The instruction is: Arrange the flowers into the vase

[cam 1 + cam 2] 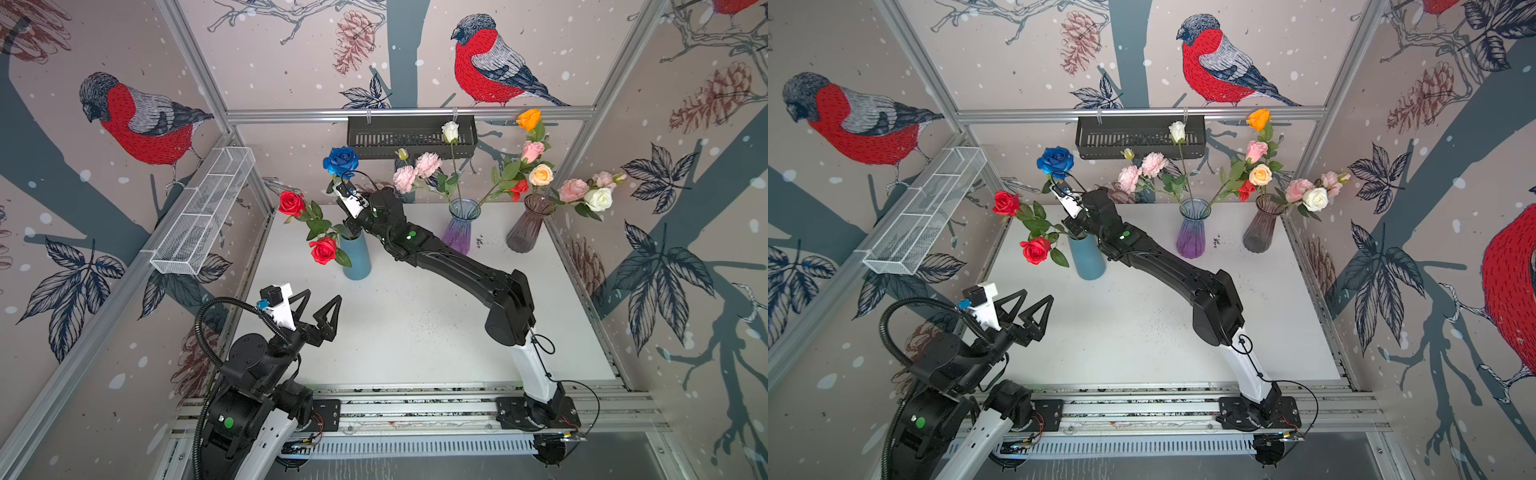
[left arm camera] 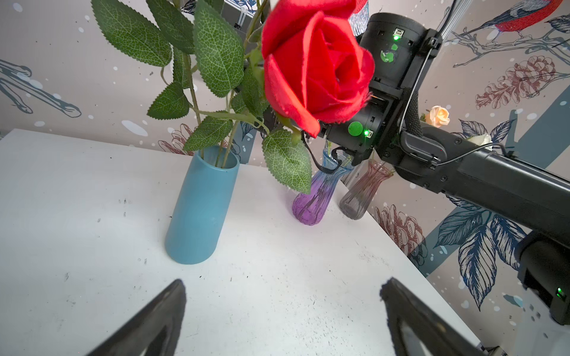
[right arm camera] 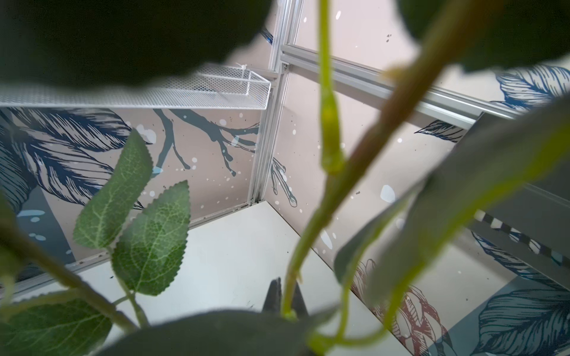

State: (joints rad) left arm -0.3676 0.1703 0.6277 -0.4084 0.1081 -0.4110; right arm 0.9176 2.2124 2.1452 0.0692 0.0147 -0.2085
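While the left gripper (image 1: 323, 296) hangs over the near-left part of the white table (image 1: 415, 332), jaws spread wide with nothing between them, the flowers all stand along the far side. Far left, blue vase (image 1: 356, 257), opaque and upright. It holds an upper red rose (image 1: 291, 202) leaning left and a lower red rose (image 1: 323, 249) drooping toward the near side, both with serrated green leaves. A blue rose (image 1: 340, 161) stands tall just right of them, its head above the right wrist camera. The right gripper (image 3: 287, 297) sits at the vase mouth. In the right wrist view its fingers are pinched closed on a thin green stem (image 3: 308, 228). That stem seems to run up to the blue rose, but its upper part is blurred. Far centre, purple glass vase (image 1: 459, 232), with pink carnations (image 1: 415, 170) fanning left and a white rose (image 1: 450, 131) straight up. Far right, smoky glass vase (image 1: 528, 230). Above it are an orange rose (image 1: 528, 118), highest, and a peach rose (image 1: 540, 174). A pale pink rose (image 1: 573, 190) and a cream rose (image 1: 598, 198) splay right.
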